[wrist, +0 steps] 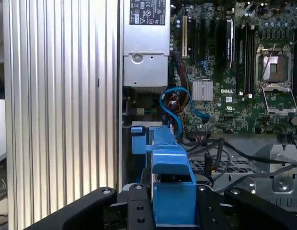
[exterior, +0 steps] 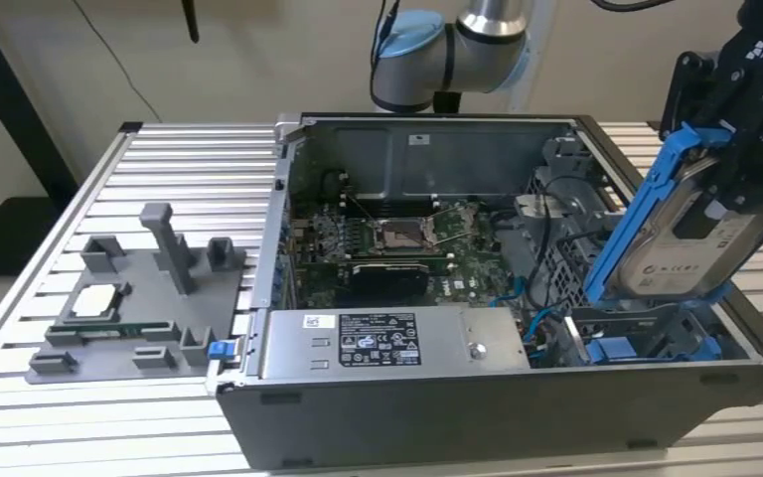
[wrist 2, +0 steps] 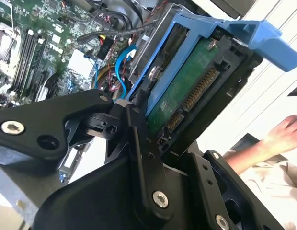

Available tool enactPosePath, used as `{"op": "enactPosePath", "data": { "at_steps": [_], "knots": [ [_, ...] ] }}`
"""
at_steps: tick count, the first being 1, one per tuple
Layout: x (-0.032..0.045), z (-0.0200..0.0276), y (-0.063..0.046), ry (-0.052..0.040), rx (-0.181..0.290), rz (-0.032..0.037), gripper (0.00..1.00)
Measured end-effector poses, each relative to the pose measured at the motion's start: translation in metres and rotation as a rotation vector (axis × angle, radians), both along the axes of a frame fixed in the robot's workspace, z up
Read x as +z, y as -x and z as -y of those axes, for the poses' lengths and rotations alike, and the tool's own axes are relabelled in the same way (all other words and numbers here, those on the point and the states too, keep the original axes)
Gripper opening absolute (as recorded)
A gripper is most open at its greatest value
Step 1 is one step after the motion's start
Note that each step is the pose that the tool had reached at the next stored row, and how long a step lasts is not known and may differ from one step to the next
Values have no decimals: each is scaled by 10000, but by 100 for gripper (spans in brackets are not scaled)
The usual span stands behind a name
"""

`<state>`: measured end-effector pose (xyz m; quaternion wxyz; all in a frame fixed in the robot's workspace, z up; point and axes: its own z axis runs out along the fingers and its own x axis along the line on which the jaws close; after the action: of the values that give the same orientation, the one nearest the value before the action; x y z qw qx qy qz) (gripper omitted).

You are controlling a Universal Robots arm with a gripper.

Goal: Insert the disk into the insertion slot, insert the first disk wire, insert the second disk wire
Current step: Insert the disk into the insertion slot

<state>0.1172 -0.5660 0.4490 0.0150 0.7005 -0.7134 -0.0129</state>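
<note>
My gripper is shut on the disk, a silver drive with a white label in a blue carrier frame. The disk hangs tilted, its lower end just above the insertion slot, a grey metal bay with blue rails at the exterior view's right of the open computer case. In the second wrist view the disk's green circuit board sits between the black fingers. The first wrist view shows the carrier between the jaws. Blue cables lie loose beside the bay.
A silver labelled power-supply box stands at the case's front, with the motherboard behind it. A grey fixture with small parts rests on the slatted table at the exterior view's left. A person's hand is outside the case.
</note>
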Motion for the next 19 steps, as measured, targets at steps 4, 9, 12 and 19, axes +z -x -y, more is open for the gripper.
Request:
{"op": "enactPosePath", "data": {
  "at_steps": [4, 9, 12, 19],
  "knots": [
    [-54, 0, 0, 0, 0, 0, 0],
    [-124, 4, -3, -7, -2, 0, 0],
    [-158, 14, -16, -8, 0, 0, 0],
    [-195, 24, -30, -5, 0, -1, 0]
  ]
}}
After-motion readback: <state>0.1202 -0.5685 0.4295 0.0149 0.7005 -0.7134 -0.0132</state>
